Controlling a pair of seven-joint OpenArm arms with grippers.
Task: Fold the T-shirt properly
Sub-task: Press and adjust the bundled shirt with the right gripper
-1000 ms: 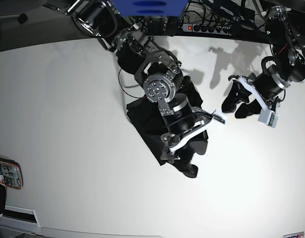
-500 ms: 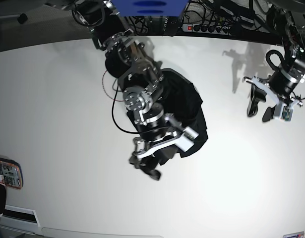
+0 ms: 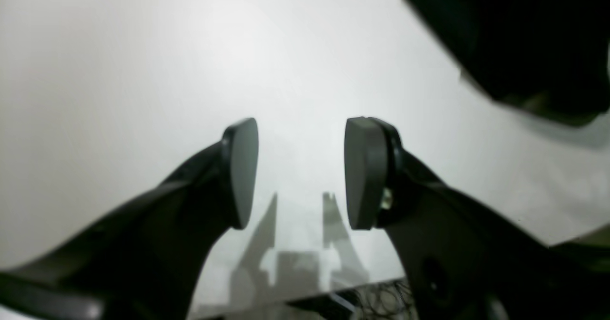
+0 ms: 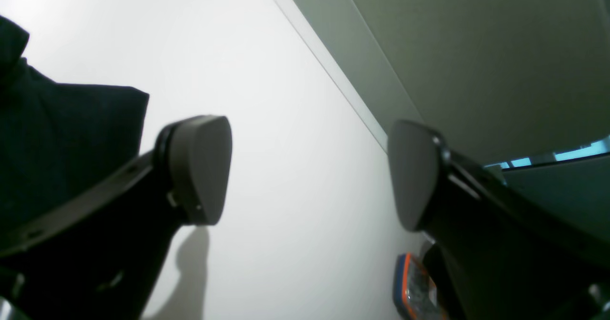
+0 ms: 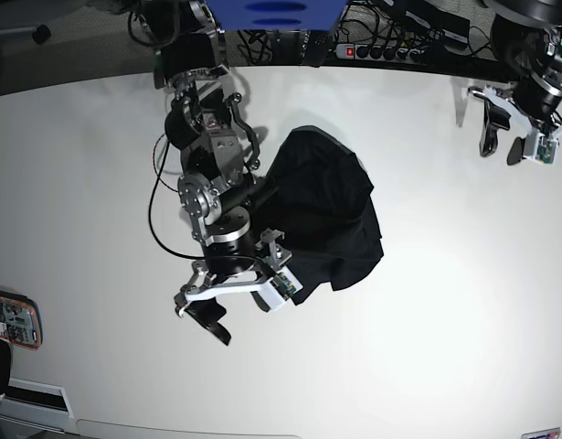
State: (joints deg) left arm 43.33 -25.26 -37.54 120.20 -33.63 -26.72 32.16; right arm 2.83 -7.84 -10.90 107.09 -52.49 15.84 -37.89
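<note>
Lying in a compact, rumpled bundle on the white table (image 5: 427,320), the T-shirt (image 5: 331,210) is seen in the base view just beside the right gripper (image 5: 227,308), whose spread, empty jaws hang past the bundle's lower-left edge; the left gripper (image 5: 500,133) is well apart at the far corner. In the right wrist view the cloth (image 4: 57,134) is found behind one pad, not between the fingers (image 4: 200,167), with bare table in the gap (nothing is grasped). In the left wrist view the released pads (image 3: 364,172) are likewise shown over bare table; the dark shape above cannot be identified. The right arm is judged the nearer.
</note>
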